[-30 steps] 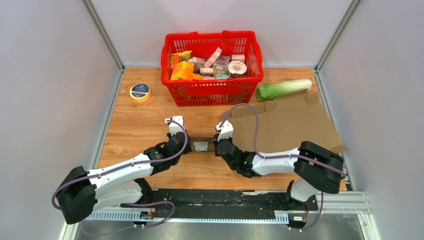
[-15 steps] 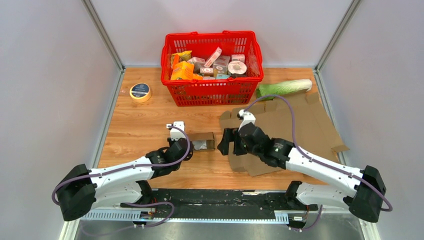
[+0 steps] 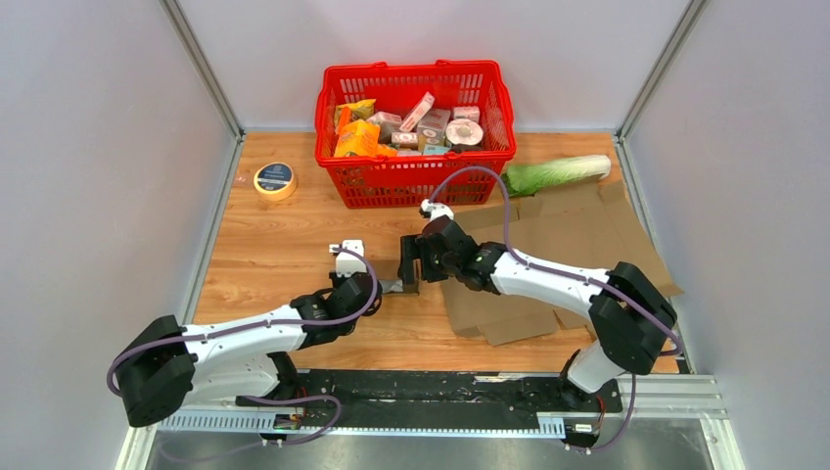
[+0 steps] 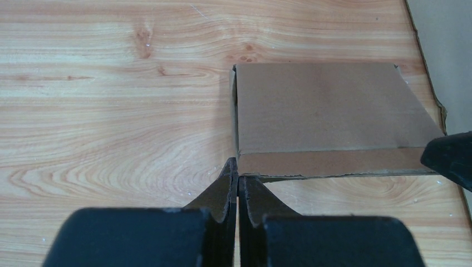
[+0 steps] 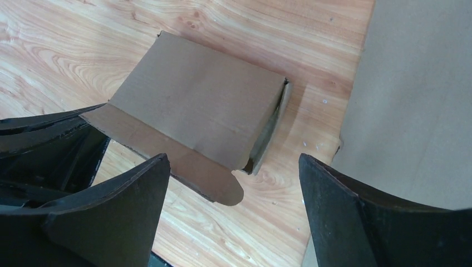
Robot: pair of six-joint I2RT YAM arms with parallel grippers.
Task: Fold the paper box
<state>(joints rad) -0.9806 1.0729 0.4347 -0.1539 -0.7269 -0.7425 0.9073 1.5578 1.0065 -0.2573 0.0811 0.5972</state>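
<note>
**Left pincer clamped on box, right pincer spread above**

The left pincer (image 4: 238,167) is closed tight on the near-left edge of the small paper box (image 4: 317,111), which lies on the wooden table (image 3: 284,245). The right pincer (image 5: 234,158) hangs wide open over the box's other end, holding nothing. A flat cardboard sheet (image 3: 577,245) lies just to the right.
</note>
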